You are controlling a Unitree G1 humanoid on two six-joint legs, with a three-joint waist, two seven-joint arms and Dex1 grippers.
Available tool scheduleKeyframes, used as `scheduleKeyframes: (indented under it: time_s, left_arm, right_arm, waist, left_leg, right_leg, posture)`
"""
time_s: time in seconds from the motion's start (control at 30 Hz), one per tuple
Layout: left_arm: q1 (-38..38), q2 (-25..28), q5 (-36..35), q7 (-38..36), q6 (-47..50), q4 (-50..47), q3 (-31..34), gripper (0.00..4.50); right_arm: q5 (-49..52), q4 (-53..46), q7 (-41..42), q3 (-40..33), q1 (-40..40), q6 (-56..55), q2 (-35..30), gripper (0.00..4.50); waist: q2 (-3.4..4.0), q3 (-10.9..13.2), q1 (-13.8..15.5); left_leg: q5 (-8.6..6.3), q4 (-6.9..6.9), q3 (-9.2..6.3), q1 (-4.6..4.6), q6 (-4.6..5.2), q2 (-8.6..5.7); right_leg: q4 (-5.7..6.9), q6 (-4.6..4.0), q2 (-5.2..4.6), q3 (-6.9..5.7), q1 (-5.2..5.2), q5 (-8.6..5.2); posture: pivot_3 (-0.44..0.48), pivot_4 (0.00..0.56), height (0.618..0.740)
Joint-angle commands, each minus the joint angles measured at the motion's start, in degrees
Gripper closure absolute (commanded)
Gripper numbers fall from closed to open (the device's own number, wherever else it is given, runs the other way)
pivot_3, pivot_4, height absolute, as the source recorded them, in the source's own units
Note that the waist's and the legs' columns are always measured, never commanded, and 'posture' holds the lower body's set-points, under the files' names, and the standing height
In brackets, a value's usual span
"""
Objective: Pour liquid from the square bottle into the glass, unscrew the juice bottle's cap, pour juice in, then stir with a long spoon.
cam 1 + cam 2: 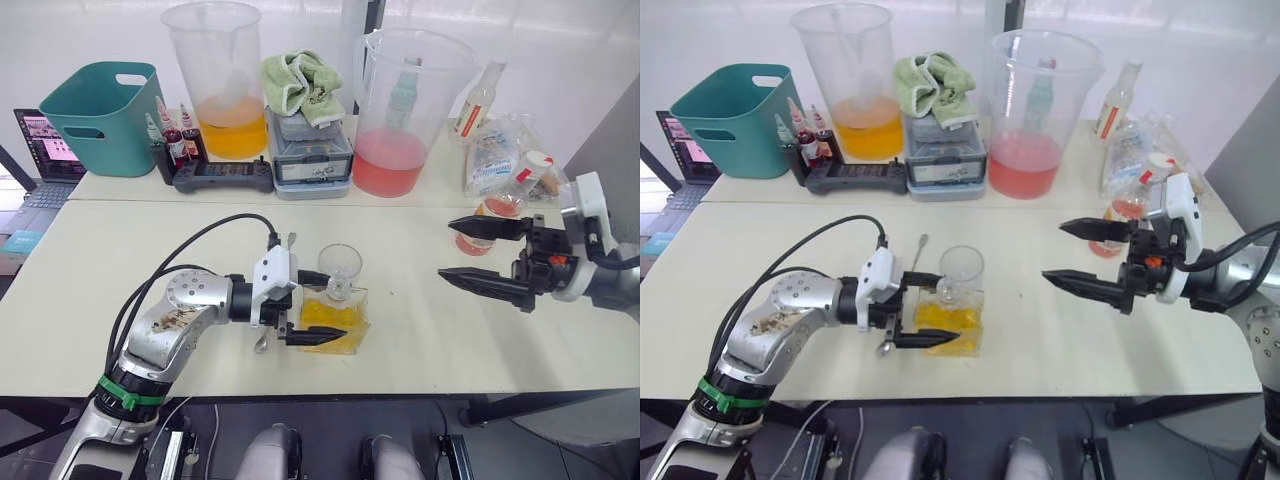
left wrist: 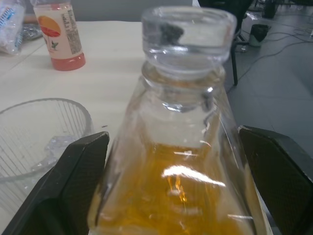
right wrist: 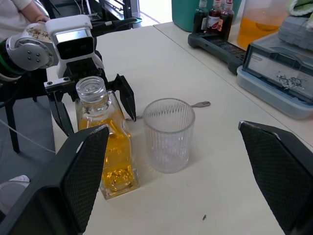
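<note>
Squat clear glass square bottle (image 1: 335, 312) of yellow liquid (image 3: 115, 164): upright on the pale desk (image 1: 440, 340), no stopper visible, just beside the small ribbed clear glass (image 3: 168, 134), apparently empty. Left gripper (image 1: 925, 308) straddling the bottle, fingers apart, not yet clamped. Right gripper (image 1: 478, 256) wide open, near the slim juice bottle (image 2: 63, 35), white cap (image 1: 533, 159) on. Thin silver long spoon (image 1: 902, 296) flat left of the bottle. Seemingly nothing poured; every step left.
</note>
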Motion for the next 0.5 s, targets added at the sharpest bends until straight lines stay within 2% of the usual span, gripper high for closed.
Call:
scheduleKeyframes:
  time_s: [0.03, 0.13, 0.5]
  left_arm:
    - [0.15, 0.05, 0.84, -1.01, -2.99, 0.11, -0.47, 0.81]
    - [0.17, -0.20, 1.50, -1.35, -4.23, 1.17, -0.90, 1.71]
    - [-0.80, -1.24, 3.20, -1.49, -6.44, 3.29, -1.92, 1.71]
  right_arm:
    - [0.96, -2.91, -2.26, 1.57, -2.62, -0.05, 1.45, 0.00]
    - [-1.36, -3.51, -5.42, 5.74, -5.65, -0.48, 3.98, 0.00]
    - [-3.00, -9.21, -8.13, 18.09, -11.84, 0.91, 10.64, 0.00]
  waist:
    - [0.01, -0.01, -0.12]
    - [0.02, -0.01, -0.22]
    - [0.04, -0.03, 0.09]
  left_leg:
    - [0.00, 0.00, 0.00, 0.00, 0.00, 0.00]
    - [0.01, 0.00, 0.00, 0.00, -0.01, 0.01]
    - [-0.01, 0.12, -0.02, 0.00, 0.01, 0.00]
  right_leg:
    - [0.00, 0.00, 0.00, 0.00, 0.00, 0.00]
    - [0.03, 0.00, 0.00, 0.01, -0.02, 0.00]
    - [0.11, 0.00, 0.00, 0.00, 0.01, 0.00]
  posture:
    - [0.000, 0.150, 0.739]
    - [0.000, 0.150, 0.739]
    - [0.000, 0.150, 0.739]
